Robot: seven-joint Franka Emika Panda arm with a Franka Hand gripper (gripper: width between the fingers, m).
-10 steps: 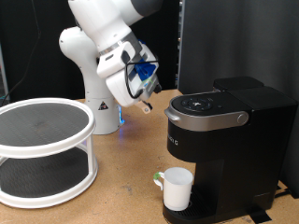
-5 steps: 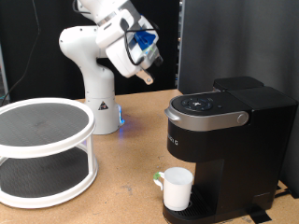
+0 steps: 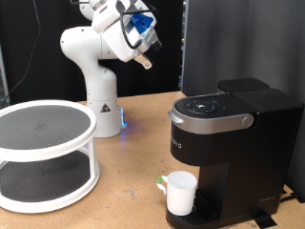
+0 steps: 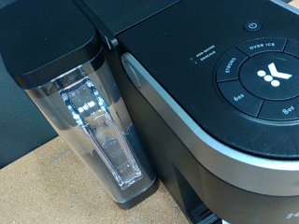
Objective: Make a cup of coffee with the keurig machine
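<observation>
The black keurig machine (image 3: 229,143) stands at the exterior view's right with its lid down and its silver-grey band (image 3: 212,120) around the top buttons. The white cup (image 3: 180,192) stands on the drip base under the brew head, handle towards the exterior view's left. My gripper (image 3: 145,60) is raised high at the top of the exterior view, above and left of the machine, fingers apart and holding nothing. The wrist view looks down on the machine's top (image 4: 224,65), its round button panel (image 4: 266,77) and its clear water tank (image 4: 93,121); my fingers do not show there.
A white two-tier round rack (image 3: 43,153) stands at the exterior view's left. The robot's white base (image 3: 100,95) is on the wooden table (image 3: 133,181). A black panel (image 3: 238,43) rises behind the machine.
My gripper has risen from just above the machine's top, left of it, up towards the top of the exterior view. The cup and machine have not moved.
</observation>
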